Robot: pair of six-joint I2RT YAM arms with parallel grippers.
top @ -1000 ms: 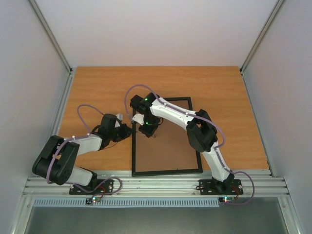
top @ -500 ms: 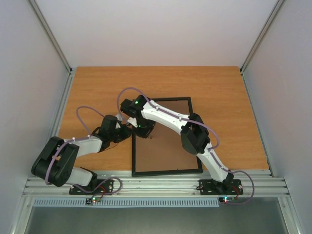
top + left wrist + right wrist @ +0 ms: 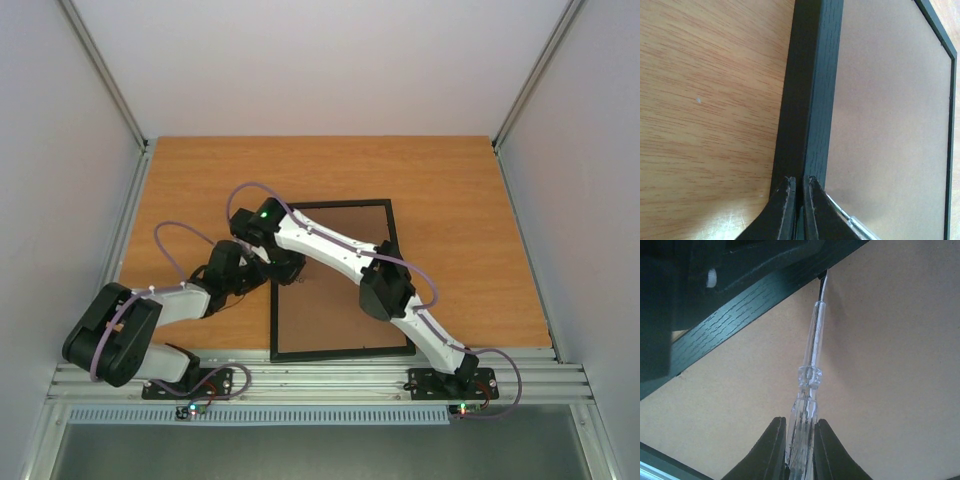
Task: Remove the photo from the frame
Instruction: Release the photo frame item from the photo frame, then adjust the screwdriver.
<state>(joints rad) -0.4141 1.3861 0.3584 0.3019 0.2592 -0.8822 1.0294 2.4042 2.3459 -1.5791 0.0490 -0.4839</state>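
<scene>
Right gripper [image 3: 800, 422] clamped on a clear tool [image 3: 812, 350], left gripper [image 3: 799, 181] pinched closed on nothing, both at the frame [image 3: 273, 320] left rail.
Tool is a see-through stick held by its thick end between the right fingers, with its thin tip poked in where the black rail meets the board [image 3: 340, 310]. Left tips sit at that same rail from the table [image 3: 450, 190] side; can't tell if they touch it. Right arm reaches across the frame to get there. Frame lies flat, back up, near the table's front edge, brown board filling it. Photo not visible from this side.
</scene>
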